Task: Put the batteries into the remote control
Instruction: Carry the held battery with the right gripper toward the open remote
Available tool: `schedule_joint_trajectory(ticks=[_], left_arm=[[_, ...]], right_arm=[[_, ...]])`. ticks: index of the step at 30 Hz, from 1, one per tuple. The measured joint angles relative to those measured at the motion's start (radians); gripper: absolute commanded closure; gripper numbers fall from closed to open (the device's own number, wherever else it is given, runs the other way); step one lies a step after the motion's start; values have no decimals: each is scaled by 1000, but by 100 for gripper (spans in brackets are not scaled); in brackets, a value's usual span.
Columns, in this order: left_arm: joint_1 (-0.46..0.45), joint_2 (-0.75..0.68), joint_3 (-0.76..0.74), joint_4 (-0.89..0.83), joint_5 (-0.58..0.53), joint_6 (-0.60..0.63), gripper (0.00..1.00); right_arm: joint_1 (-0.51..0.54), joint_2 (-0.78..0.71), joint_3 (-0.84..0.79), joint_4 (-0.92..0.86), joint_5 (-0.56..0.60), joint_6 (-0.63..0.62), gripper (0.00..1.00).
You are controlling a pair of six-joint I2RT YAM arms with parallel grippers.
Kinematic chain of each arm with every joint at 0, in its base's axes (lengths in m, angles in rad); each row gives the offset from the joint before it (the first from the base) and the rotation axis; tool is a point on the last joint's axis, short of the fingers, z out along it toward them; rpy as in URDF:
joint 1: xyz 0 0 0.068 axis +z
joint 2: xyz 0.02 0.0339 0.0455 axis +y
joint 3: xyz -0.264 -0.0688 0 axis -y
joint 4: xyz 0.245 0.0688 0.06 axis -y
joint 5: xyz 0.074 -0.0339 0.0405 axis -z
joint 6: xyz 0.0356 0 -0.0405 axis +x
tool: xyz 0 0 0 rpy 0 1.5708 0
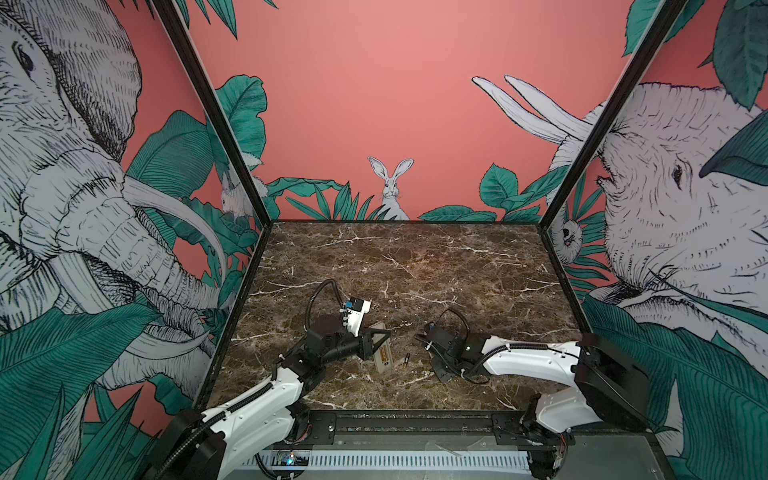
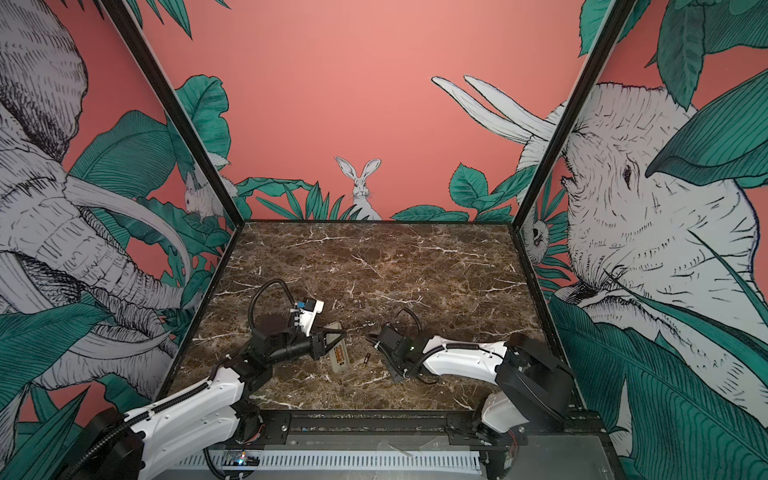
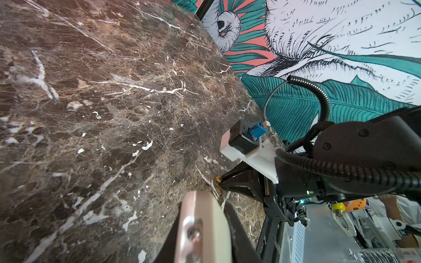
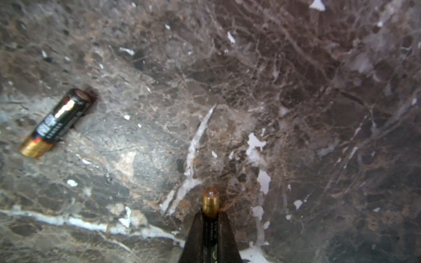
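The remote control [image 1: 383,358] is clamped through its thickness by the left pincer [image 1: 380,338], back up, in the near half of the table [image 1: 415,266]; whether it rests on the marble cannot be told. The held battery [image 4: 210,201] is grasped by the right pincer [image 4: 210,218] (only its gold end is seen past the fingers). The loose battery [image 1: 407,359] lies between remote control and right pincer. Open room is left across the far half, up to the walls [image 1: 232,166]. In the left wrist view the remote control is cut off by the frame.
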Motion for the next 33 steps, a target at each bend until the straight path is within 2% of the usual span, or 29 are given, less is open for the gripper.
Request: schedule_joint_trajectory(ticks=[2, 11, 33], left_arm=[[0, 0, 2, -1, -4, 2, 100], [-7, -8, 5, -23, -18, 36, 100], [-14, -57, 15, -87, -40, 74, 100]], right_arm=[[0, 4, 3, 1, 1, 0, 80], [0, 24, 47, -29, 23, -18, 73], [-35, 101, 119, -83, 25, -64, 81]])
